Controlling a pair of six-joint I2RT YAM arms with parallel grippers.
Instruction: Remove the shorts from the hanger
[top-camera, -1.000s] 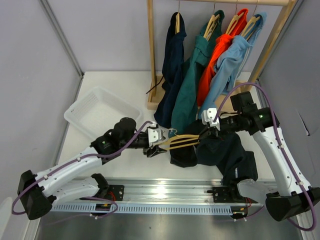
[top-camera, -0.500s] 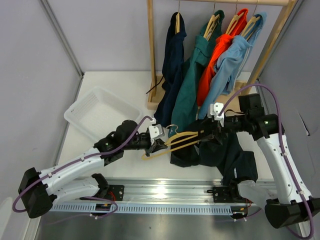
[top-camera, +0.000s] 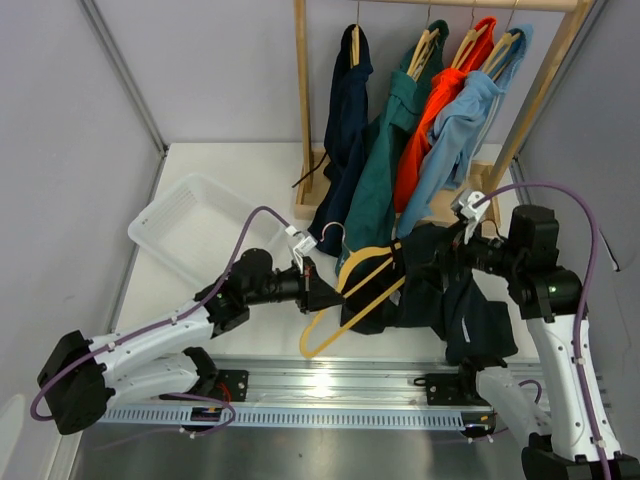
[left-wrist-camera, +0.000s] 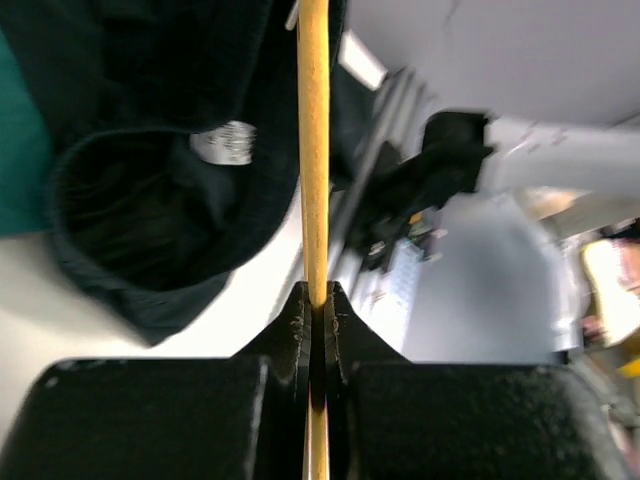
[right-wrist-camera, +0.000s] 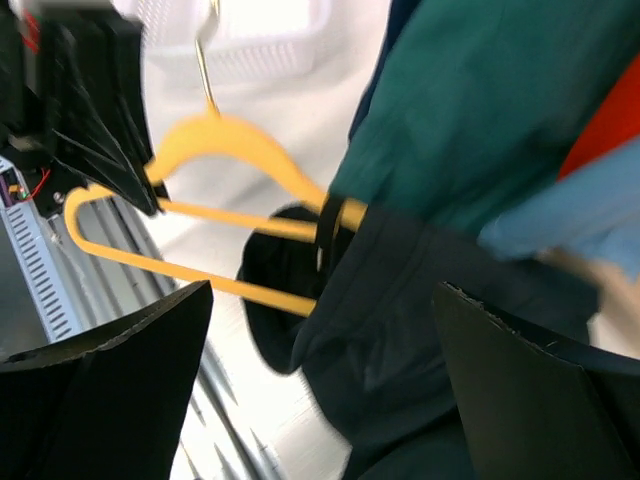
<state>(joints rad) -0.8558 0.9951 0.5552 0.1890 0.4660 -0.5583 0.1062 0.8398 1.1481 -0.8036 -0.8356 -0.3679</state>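
The pale wooden hanger (top-camera: 352, 290) hangs tilted over the table's front middle, its silver hook (top-camera: 331, 233) pointing up. My left gripper (top-camera: 313, 289) is shut on its left side; in the left wrist view the jaws (left-wrist-camera: 317, 300) pinch the bar (left-wrist-camera: 314, 150). The hanger's right end still sits inside the very dark shorts (top-camera: 455, 305), which are heaped on the table to the right. Their white label (left-wrist-camera: 225, 142) shows in the left wrist view. My right gripper (top-camera: 421, 262) hovers open above the shorts (right-wrist-camera: 420, 330), holding nothing (right-wrist-camera: 322, 288); the hanger (right-wrist-camera: 230, 140) lies beyond it.
A white basket (top-camera: 200, 225) stands at the back left. A wooden rack (top-camera: 303, 110) behind carries dark navy (top-camera: 345, 130), teal (top-camera: 385, 170), orange (top-camera: 425, 110) and light blue (top-camera: 460, 130) garments on hangers. A metal rail (top-camera: 330, 385) runs along the near edge.
My left gripper closed on the hanger and turned it, swinging its lower bar toward the front. My right gripper opened, let go, and pulled back to the right and upward.
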